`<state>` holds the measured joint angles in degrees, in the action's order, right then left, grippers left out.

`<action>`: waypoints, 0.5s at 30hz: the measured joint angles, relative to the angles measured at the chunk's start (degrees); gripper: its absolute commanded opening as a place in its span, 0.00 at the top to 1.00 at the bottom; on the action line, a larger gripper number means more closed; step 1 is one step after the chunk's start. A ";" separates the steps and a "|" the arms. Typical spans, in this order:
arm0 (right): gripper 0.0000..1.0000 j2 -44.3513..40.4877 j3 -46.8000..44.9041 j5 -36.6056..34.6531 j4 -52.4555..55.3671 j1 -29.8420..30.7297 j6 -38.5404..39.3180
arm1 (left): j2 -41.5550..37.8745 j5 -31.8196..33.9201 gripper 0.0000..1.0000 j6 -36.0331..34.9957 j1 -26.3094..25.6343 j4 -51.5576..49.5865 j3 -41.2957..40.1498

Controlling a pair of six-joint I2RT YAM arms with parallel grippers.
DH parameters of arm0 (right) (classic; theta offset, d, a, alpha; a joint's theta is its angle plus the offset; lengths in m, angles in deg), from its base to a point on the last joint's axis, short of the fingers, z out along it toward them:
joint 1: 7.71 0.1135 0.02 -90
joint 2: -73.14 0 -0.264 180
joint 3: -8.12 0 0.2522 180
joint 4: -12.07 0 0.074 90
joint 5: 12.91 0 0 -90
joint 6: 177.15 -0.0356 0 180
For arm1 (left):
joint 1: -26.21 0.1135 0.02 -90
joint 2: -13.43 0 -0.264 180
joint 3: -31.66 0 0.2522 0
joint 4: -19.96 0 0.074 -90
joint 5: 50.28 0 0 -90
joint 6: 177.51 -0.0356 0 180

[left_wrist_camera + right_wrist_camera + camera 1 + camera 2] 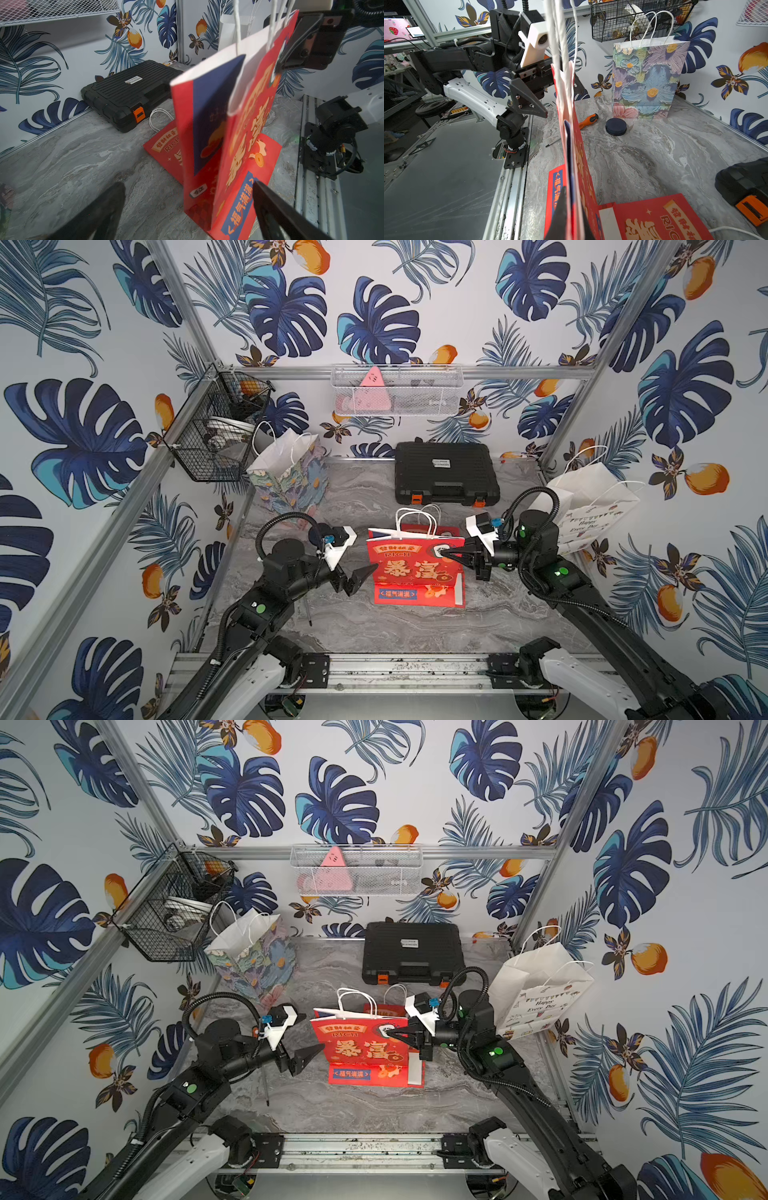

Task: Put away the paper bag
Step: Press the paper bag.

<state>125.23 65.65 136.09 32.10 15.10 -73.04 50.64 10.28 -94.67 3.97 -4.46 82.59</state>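
Note:
The red paper bag (409, 568) (359, 1048) with gold lettering and white handles stands upright, folded flat, at the table's middle. My right gripper (446, 551) (390, 1032) is shut on its upper right edge. The right wrist view shows the jaws of the right gripper (572, 207) pinching the bag (581, 162) edge-on. My left gripper (359, 578) (305, 1058) is open just left of the bag and holds nothing. In the left wrist view the left gripper (187, 191) stands wide before the bag (245, 128).
A second red bag (166, 149) (654, 220) lies flat on the table behind the upright one. A black tool case (444, 472) sits at the back. A floral bag (291, 472) stands back left, a white bag (590, 506) right. Wire baskets (216, 427) (395, 391) hang above.

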 measured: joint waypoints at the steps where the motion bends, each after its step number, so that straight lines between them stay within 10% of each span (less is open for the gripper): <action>1: 1.00 -0.13 0.52 0.37 1.60 0.39 0.13 | 0.92 -1.84 0.01 0.26 0.00 0.39 0.74; 6: 1.00 -1.07 2.16 1.90 6.73 1.95 0.48 | 5.03 -9.79 0.16 2.97 0.04 4.22 1.92; 15: 1.00 -2.14 2.78 1.86 8.81 2.16 0.46 | 6.45 -22.10 0.87 10.36 0.04 17.14 -0.13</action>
<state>123.09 68.43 137.95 40.90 17.26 -72.58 57.09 -11.81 -84.31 4.02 12.68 82.46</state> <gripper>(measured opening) 0.052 0.318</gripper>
